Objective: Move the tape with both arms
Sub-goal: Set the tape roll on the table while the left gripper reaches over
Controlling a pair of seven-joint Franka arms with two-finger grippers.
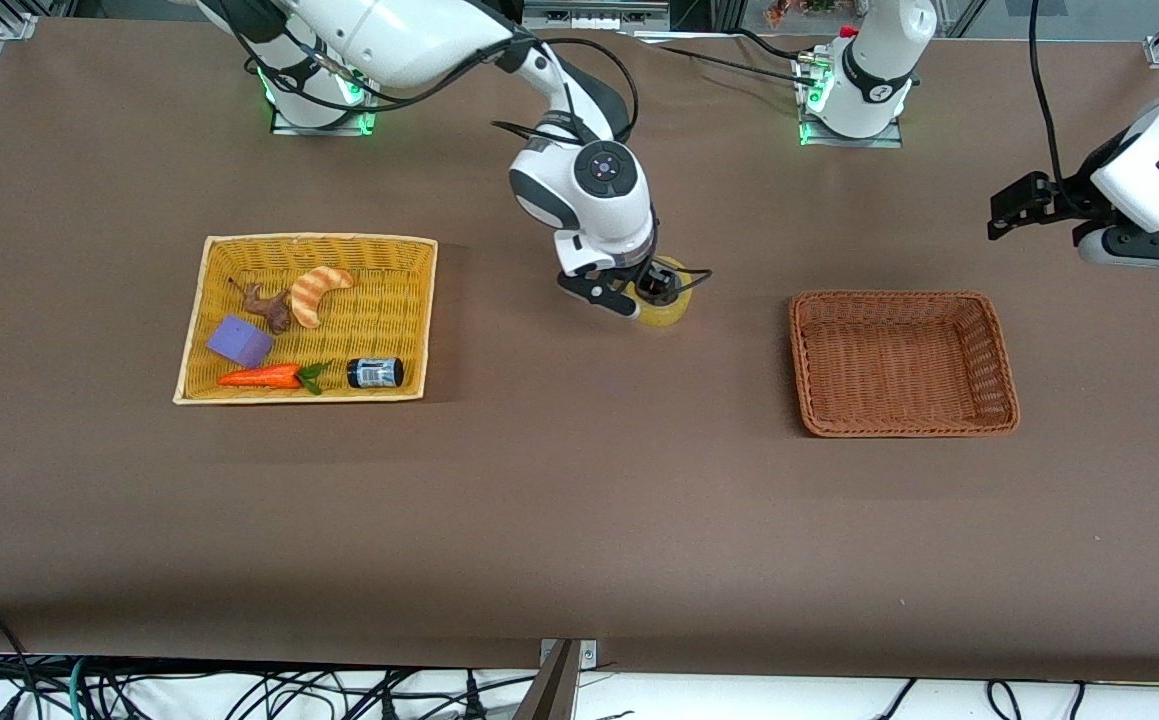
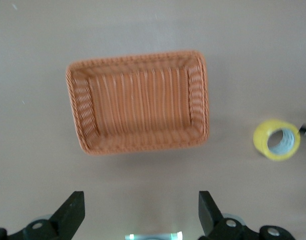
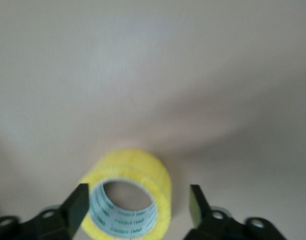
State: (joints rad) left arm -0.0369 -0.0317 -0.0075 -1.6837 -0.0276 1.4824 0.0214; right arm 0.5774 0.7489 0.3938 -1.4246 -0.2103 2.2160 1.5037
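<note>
The tape (image 1: 671, 310), a pale-yellow roll with a grey-white core, stands on the table's middle between the two baskets. My right gripper (image 1: 642, 293) is down over it. In the right wrist view the tape (image 3: 142, 175) lies between the open fingers (image 3: 76, 206), with a gap on one side, so it is not gripped. My left gripper (image 1: 1007, 208) waits open and empty in the air above the table's left-arm end. The left wrist view shows its open gripper (image 2: 140, 212), with the tape (image 2: 265, 132) farther off.
An empty brown wicker basket (image 1: 979, 420) sits toward the left arm's end and also shows in the left wrist view (image 2: 77, 110). A yellow wicker basket (image 1: 319, 245) toward the right arm's end holds striped bread (image 1: 317, 292), a purple block (image 1: 239, 341), a carrot (image 1: 261, 377) and a dark bottle (image 1: 375, 373).
</note>
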